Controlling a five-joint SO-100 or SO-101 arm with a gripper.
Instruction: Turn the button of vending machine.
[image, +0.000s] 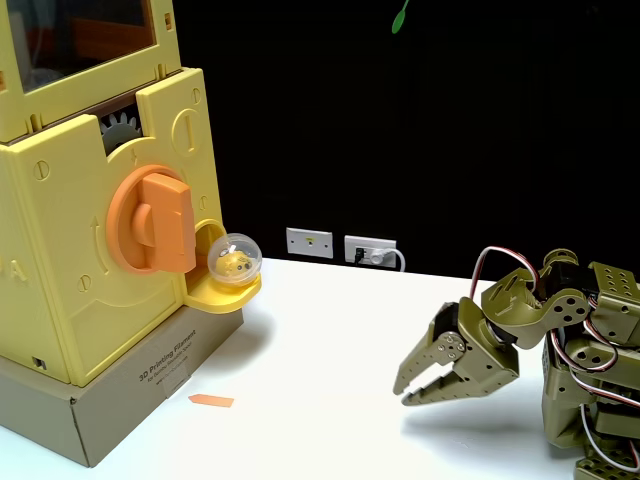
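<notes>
The vending machine (70, 260) is a big yellow plastic box at the left of the fixed view, on a cardboard base (130, 390), with a clear window on top. On its front sits the button (155, 222), a round orange knob whose thick bar stands upright. A grey gear (122, 128) shows above it. A clear capsule (234, 262) with a yellow toy inside rests in the yellow tray (222, 292) beside the knob. My olive-green gripper (405, 388) hovers low over the white table at the lower right, far from the knob, pointing left with its fingers slightly apart and nothing between them.
A small orange arrow marker (211, 401) lies on the table before the cardboard base. Wall sockets (340, 246) with a white cable sit at the table's far edge. The arm's body (590, 380) fills the right corner. White tabletop stretches between gripper and machine.
</notes>
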